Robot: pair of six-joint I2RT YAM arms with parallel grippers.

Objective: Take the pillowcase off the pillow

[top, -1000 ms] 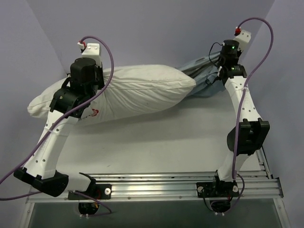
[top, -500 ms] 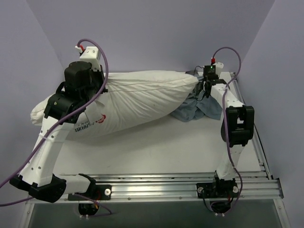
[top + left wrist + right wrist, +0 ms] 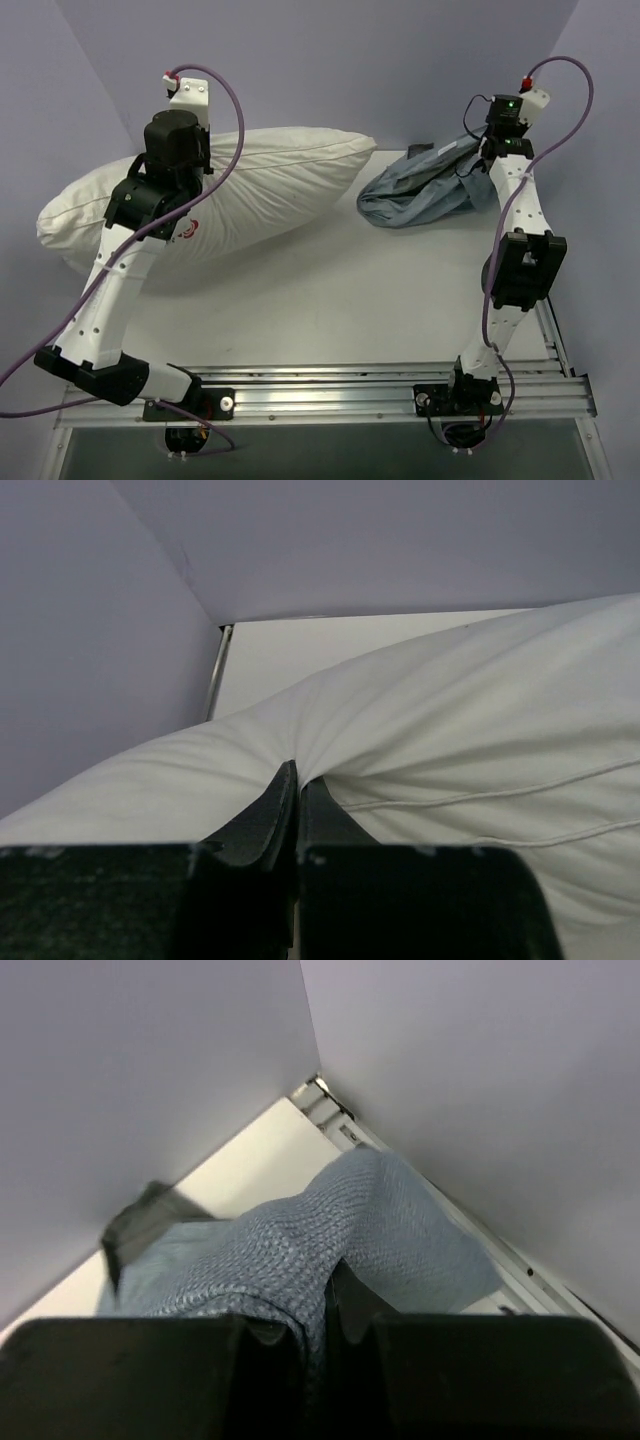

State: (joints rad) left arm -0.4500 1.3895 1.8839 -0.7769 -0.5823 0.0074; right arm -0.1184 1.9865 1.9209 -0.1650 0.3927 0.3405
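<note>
The white pillow (image 3: 260, 185) is bare and lies held up at the back left, its red logo (image 3: 190, 228) showing by the left arm. My left gripper (image 3: 297, 780) is shut on a pinch of the pillow's fabric (image 3: 460, 730); in the top view the wrist (image 3: 172, 150) hides the jaws. The blue-grey pillowcase (image 3: 420, 190) is off the pillow, bunched at the back right with a gap between them. My right gripper (image 3: 335, 1280) is shut on a fold of the pillowcase (image 3: 300, 1240) and lifts its right end (image 3: 470, 160).
Purple walls close in the table (image 3: 330, 290) at the back and both sides. A metal rail (image 3: 380, 385) runs along the near edge by the arm bases. A metal edge strip (image 3: 340, 1125) lines the table's back right corner.
The pillowcase has come fully off the pillow's right end. The left arm pulled the pillow left and up; the right arm came down and drew the cloth right.
</note>
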